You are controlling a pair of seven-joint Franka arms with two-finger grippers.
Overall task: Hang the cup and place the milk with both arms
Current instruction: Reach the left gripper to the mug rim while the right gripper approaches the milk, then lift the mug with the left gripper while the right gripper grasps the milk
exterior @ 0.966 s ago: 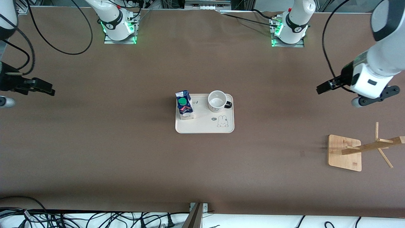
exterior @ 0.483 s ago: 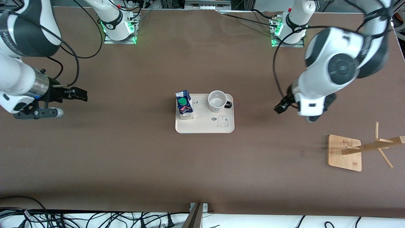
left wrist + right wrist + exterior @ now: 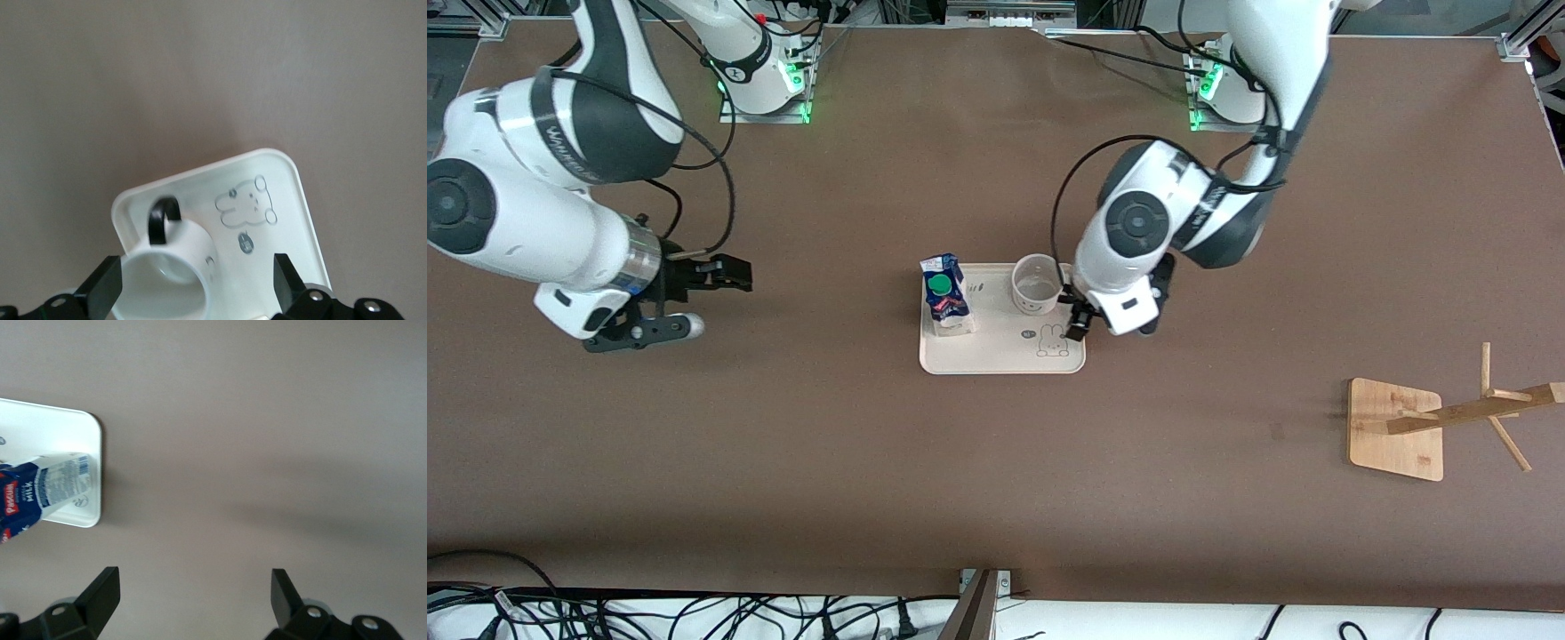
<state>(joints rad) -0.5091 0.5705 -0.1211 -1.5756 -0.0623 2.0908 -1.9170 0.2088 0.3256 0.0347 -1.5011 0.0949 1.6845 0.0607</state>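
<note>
The white cup (image 3: 1035, 284) stands upright on a cream tray (image 3: 996, 357) in the middle of the table. Its black handle (image 3: 163, 220) points toward the left arm's end. The blue-and-white milk (image 3: 945, 297) with a green cap stands on the same tray, at the right arm's end. My left gripper (image 3: 1074, 318) hovers open over the tray beside the cup's handle. In the left wrist view the cup (image 3: 167, 287) lies below the left gripper (image 3: 195, 277), untouched. My right gripper (image 3: 725, 274) is open over bare table, well short of the milk (image 3: 47, 490).
A wooden cup rack (image 3: 1449, 418) on a square base stands near the left arm's end of the table, nearer the front camera than the tray. A rabbit drawing (image 3: 247, 203) marks the tray (image 3: 83, 437). Cables lie along the table's edge nearest the camera.
Both arms have swung in from the table's ends toward the tray. The left gripper has come over the tray by the cup; the right gripper has moved closer to the milk. Both stay open.
</note>
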